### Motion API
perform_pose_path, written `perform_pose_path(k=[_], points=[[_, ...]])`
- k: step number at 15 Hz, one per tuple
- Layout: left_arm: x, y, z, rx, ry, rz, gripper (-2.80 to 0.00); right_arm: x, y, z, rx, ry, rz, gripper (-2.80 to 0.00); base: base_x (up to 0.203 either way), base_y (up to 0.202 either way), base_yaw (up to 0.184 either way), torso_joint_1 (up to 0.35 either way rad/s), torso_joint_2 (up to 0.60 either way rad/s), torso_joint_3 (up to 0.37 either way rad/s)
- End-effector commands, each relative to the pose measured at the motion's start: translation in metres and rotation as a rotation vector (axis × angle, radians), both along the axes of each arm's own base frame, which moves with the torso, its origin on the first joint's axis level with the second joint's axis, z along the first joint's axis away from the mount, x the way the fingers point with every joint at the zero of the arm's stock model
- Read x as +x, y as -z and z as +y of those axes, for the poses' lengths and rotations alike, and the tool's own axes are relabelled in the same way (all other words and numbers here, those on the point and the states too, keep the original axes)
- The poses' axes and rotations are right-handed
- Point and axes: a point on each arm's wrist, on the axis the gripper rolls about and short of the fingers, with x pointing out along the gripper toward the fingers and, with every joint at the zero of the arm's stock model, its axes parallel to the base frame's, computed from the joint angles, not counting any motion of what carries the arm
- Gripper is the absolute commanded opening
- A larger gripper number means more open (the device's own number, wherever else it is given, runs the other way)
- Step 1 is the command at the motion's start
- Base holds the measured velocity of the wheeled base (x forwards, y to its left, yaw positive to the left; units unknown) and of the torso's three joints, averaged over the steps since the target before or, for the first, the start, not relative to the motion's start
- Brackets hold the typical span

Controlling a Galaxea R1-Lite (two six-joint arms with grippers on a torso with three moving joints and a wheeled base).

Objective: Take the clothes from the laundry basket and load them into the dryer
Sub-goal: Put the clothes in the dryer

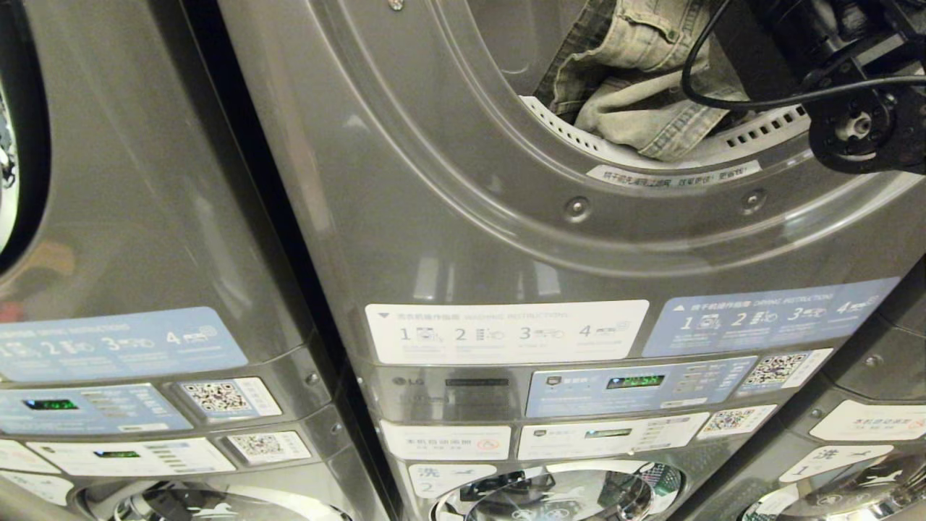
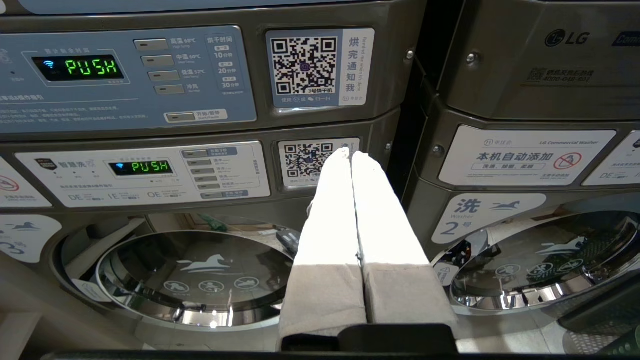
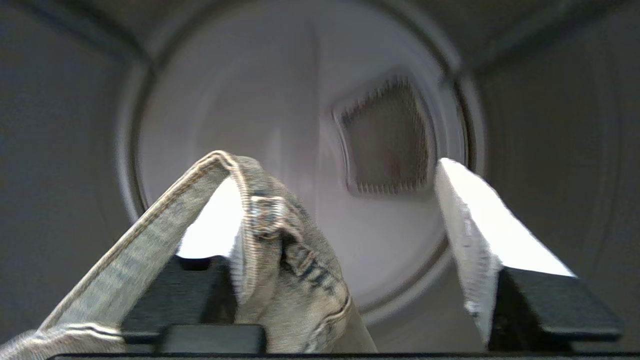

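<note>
The dryer (image 1: 506,239) stands open in front of me, and pale washed denim clothes (image 1: 636,79) lie bunched on the lower lip of its round opening. My right arm (image 1: 854,123) reaches into that opening. Inside the drum, my right gripper (image 3: 335,170) is open. A denim seam (image 3: 280,260) is draped over one finger, and the other finger (image 3: 475,220) is bare. Nothing is pinched between them. My left gripper (image 2: 351,154) is shut and empty, parked low in front of the washers. The laundry basket is out of view.
The drum's pale back wall (image 3: 280,100) carries a dark vent grille (image 3: 387,140). A white perforated lint guard (image 1: 767,130) runs along the opening's lower edge. Control panels (image 1: 636,383) sit below the dryer, above round washer doors (image 2: 200,280). Another machine (image 1: 130,217) stands to the left.
</note>
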Motion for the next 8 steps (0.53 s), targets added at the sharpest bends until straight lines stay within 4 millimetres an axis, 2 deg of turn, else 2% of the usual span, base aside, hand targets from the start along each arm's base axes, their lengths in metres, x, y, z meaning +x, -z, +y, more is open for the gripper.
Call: perform_pose_path(k=[1,3,8], points=[[0.000,0.000,0.000,0.001,-0.001,0.000,-2.80,-0.025,-0.019,-0.002,0.001,-0.028,-0.063,0.00,0.000,0.000,0.000,0.000,0.00,0.000],[0.000,0.000,0.000,0.000,-0.001,-0.001,-2.80,-0.033,-0.024,-0.003,-0.014,-0.044,-0.078,0.00,0.000,0.000,0.000,0.000,0.00,0.000],[0.000,0.000,0.000,0.004,-0.001,0.001,-2.80,-0.016,0.005,0.001,-0.116,-0.027,0.184,0.00,0.000,0.000,0.000,0.000,0.00,0.000]])
